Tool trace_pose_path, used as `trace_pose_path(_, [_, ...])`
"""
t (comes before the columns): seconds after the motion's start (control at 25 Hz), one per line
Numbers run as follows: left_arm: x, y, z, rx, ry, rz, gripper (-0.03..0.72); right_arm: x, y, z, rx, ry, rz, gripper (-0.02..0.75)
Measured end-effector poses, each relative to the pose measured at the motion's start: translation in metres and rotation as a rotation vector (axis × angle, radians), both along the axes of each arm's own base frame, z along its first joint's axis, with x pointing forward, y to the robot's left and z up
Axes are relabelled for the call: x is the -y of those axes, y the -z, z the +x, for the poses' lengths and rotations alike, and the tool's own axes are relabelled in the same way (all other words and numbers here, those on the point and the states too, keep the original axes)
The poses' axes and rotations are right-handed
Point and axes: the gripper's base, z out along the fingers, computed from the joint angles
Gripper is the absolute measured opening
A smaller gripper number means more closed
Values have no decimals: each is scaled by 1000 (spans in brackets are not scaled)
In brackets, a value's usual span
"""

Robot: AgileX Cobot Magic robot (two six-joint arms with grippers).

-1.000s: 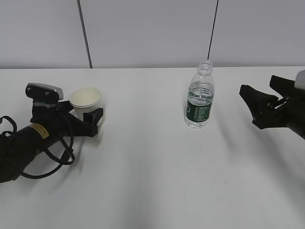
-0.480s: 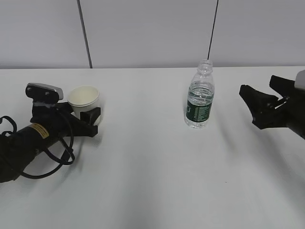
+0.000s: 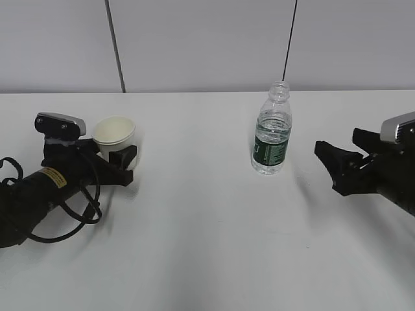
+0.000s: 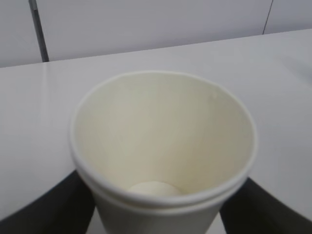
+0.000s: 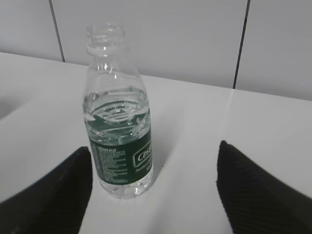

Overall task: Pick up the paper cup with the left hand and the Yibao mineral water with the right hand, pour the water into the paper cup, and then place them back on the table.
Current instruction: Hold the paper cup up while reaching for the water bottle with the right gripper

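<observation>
Left tool on the paper cup, right tool spread wide short of the bottle.

The left hand's tool (image 3: 120, 157) has its fingers against both sides of the paper cup (image 3: 114, 133), which stands upright on the white tabletop (image 3: 207, 227) at the left. The Yibao mineral water (image 3: 271, 129) stands uncapped right of centre, water (image 5: 116, 108) reaching just above its green label. The right hand's tool (image 3: 337, 165) is released, jaws apart, pointing at the bottle but well clear of it.
</observation>
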Motion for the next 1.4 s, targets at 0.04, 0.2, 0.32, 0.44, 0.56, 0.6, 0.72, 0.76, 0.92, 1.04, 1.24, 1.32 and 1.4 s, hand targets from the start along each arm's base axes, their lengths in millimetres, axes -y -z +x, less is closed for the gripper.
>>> trace_pose_path(0.04, [0, 0, 0, 0, 0, 0, 460, 0, 2, 0, -7, -5, -1, 585])
trace_pose_path(0.2, [0, 0, 0, 0, 0, 0, 454, -4, 8, 0, -31, -38, 3, 585])
trace_pose_path(0.32, [0, 0, 0, 0, 0, 0, 454, -4, 10, 0, -54, -35, 45, 585])
trace_pose_path(0.44, [0, 0, 0, 0, 0, 0, 454, -5, 11, 6, -58, -33, 77, 587])
trace_pose_path(0.56, [0, 0, 0, 1, 0, 0, 454, -6, 10, 15, -45, -52, 79, 587])
trace_pose_path(0.6, [0, 0, 0, 1, 0, 0, 454, -7, 11, 18, -41, -60, 78, 587])
trace_pose_path(0.72, [0, 0, 0, 1, 0, 0, 454, -9, 16, 27, -44, -84, 76, 587])
trace_pose_path(0.76, [0, 0, 0, 1, 0, 0, 454, -9, 18, 30, -46, -91, 75, 588])
trace_pose_path(0.92, [0, 0, 0, 1, 0, -1, 452, -10, 28, 42, -61, -103, 87, 588])
trace_pose_path(1.04, [0, 0, 0, 2, 0, -1, 452, -11, 33, 51, -69, -111, 109, 588])
trace_pose_path(1.24, [0, 0, 0, 3, 0, -1, 451, -18, 37, 65, -56, -135, 118, 588])
trace_pose_path(1.32, [0, 0, 0, 3, 0, -1, 451, -25, 38, 70, -50, -155, 117, 588])
trace_pose_path(1.4, [0, 0, 0, 3, 0, -1, 451, -31, 42, 74, -48, -171, 118, 588])
